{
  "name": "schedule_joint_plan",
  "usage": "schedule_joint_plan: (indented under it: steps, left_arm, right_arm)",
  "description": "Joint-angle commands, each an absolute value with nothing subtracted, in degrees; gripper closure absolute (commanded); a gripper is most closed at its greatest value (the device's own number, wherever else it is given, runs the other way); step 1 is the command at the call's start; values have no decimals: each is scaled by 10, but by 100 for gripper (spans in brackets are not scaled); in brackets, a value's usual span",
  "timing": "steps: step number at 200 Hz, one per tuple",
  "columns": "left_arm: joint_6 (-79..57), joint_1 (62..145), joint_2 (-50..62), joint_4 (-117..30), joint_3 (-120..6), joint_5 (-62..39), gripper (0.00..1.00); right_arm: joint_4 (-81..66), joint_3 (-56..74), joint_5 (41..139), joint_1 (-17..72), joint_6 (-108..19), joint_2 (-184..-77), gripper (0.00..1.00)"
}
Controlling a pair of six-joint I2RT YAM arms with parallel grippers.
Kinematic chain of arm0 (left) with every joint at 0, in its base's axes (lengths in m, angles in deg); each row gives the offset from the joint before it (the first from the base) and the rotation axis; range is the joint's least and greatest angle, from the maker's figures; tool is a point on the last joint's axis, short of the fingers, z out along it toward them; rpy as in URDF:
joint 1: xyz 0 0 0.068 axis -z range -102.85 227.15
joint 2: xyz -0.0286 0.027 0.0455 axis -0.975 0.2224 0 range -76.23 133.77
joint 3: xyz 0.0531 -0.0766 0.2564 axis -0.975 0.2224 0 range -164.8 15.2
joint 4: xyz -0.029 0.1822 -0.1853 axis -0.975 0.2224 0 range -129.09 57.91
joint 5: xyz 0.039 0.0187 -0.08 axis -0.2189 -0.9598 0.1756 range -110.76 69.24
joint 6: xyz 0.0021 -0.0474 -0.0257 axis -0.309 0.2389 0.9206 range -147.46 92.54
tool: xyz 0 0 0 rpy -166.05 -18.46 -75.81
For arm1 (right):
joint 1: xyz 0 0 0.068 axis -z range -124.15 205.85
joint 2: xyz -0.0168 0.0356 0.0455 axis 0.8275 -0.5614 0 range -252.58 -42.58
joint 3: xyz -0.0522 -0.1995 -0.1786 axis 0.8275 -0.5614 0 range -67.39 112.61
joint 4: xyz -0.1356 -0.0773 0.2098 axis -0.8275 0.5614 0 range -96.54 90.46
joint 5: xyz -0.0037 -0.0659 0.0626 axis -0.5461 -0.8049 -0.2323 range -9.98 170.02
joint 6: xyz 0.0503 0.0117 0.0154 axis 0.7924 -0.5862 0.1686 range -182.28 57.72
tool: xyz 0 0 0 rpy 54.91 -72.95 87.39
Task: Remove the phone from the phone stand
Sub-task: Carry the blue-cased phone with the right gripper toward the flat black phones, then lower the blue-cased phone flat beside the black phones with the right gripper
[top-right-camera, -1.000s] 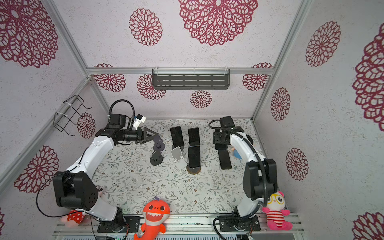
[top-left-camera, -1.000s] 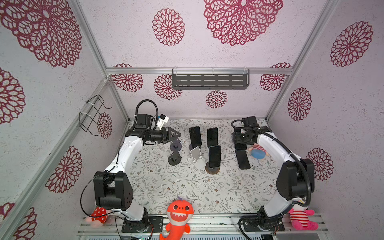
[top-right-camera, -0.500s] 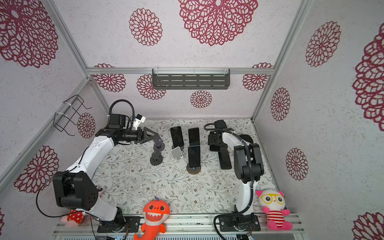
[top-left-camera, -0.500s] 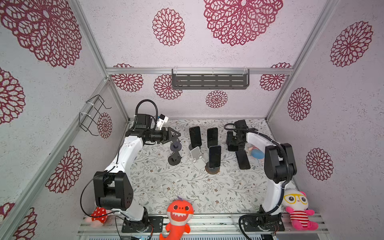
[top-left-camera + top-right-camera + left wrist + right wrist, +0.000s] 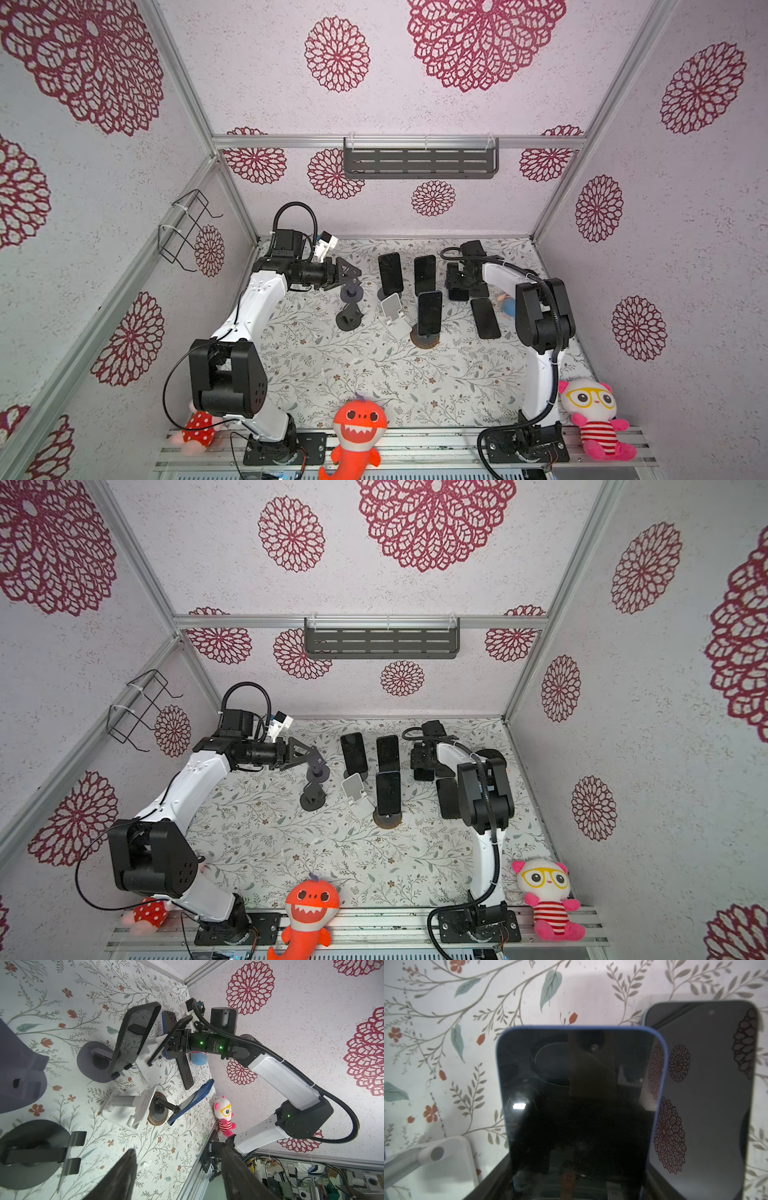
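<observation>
My right gripper point(image 5: 458, 286) is shut on a blue-cased phone point(image 5: 581, 1095) at the back right of the table, and its dark screen fills the right wrist view. Its edge overlaps a grey phone point(image 5: 708, 1088) lying flat. Another blue phone point(image 5: 430, 311) stands upright on a round wood-based phone stand point(image 5: 424, 341) in the middle. Two more dark phones point(image 5: 390, 272) point(image 5: 424, 274) lean on stands behind it. My left gripper point(image 5: 352, 271) hangs open and empty at the back left, above a purple stand point(image 5: 351, 294).
An empty white stand point(image 5: 392, 313) and an empty black stand point(image 5: 348, 321) sit left of the middle phone. A black phone point(image 5: 484, 318) lies flat at the right, next to a blue ball toy point(image 5: 508, 305). Plush toys line the front rail.
The right arm has swung in from the right. Its elbow now stands nearer the middle, and its gripper has moved a little left with the phone. The left arm has not moved.
</observation>
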State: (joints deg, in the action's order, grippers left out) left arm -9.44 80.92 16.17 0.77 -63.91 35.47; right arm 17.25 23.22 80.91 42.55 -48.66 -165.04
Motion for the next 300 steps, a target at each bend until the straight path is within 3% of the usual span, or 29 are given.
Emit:
schedule_joint_plan:
  steps: [1, 136, 220, 300]
  left_arm:
    - [-109, 810, 166, 13, -646, 360, 32]
    - [-110, 810, 161, 14, -647, 360, 32]
    - [-109, 809, 161, 14, -647, 361, 32]
    - [-112, 809, 160, 12, -646, 359, 32]
  right_arm:
    - [160, 255, 807, 421, -484, -1649, 46]
    - [188, 281, 797, 411, -517, -1686, 20]
    - [198, 286, 791, 411, -523, -1683, 16]
    - [203, 276, 784, 414, -541, -1599, 15]
